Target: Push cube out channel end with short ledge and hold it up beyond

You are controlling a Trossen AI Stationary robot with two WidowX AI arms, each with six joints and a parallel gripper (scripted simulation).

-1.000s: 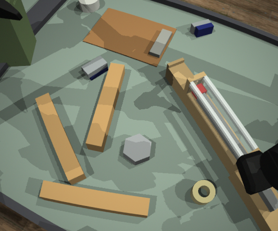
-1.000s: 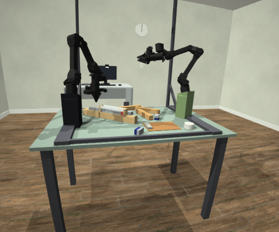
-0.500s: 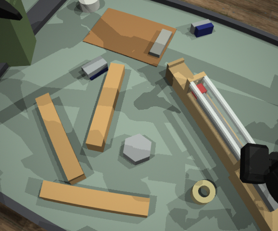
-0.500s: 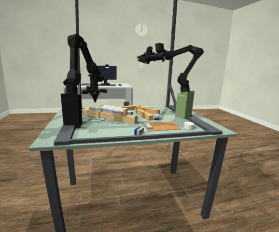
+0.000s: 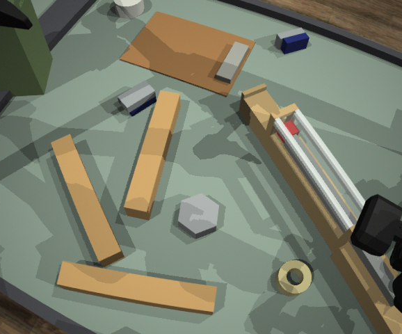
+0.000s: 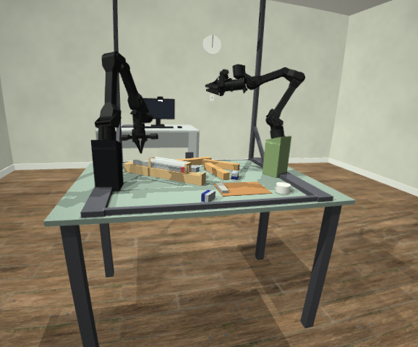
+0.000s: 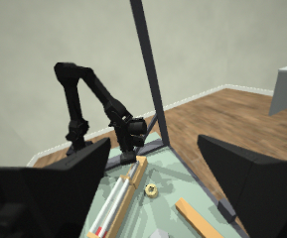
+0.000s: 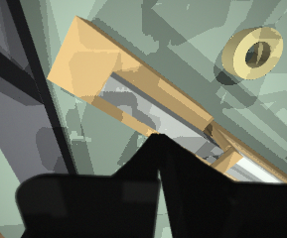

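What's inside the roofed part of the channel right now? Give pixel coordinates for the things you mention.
The red cube (image 5: 291, 127) (image 6: 182, 170), near the raised-lip end, and a stretch of the grey bar (image 5: 314, 161) behind it. A white roof strip (image 5: 312, 172) hides part of both.

Beyond the channel's open tray, the cube (image 5: 291, 128) (image 6: 182, 170) was red, the ring (image 5: 281, 278) (image 7: 151, 193) (image 8: 237, 61) beside it pale yellow, and the channel (image 5: 302, 186) (image 6: 171, 176) (image 7: 123, 210) (image 8: 78, 55) plain tan.
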